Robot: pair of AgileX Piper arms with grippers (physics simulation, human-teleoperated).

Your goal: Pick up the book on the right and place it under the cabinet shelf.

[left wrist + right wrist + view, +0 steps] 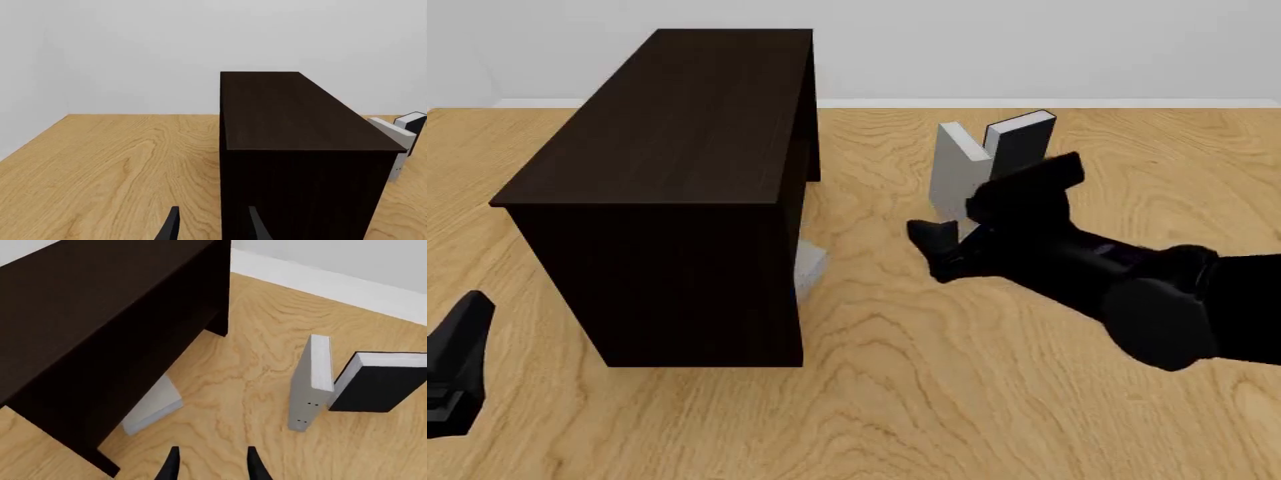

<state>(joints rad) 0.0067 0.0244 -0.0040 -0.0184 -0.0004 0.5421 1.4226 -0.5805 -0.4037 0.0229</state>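
Observation:
The dark brown cabinet shelf [667,150] stands left of centre on the table. One light-grey book [809,268] lies flat, partly inside the cabinet's side recess; it also shows in the right wrist view [155,407]. A second light-grey book [957,165] stands upright further back, leaning by a black-covered book [1020,142]. My right gripper [928,250] is open and empty, hovering between the cabinet and the standing books, close to the upright grey book. My left gripper [465,330] is open and empty at the near left, facing the cabinet's end [300,190].
The standing grey book [312,385] and the black-covered book [377,382] sit to the right of the cabinet [100,305], near the back wall. Bare wooden tabletop [961,400] lies in front of the cabinet and to its left [113,160].

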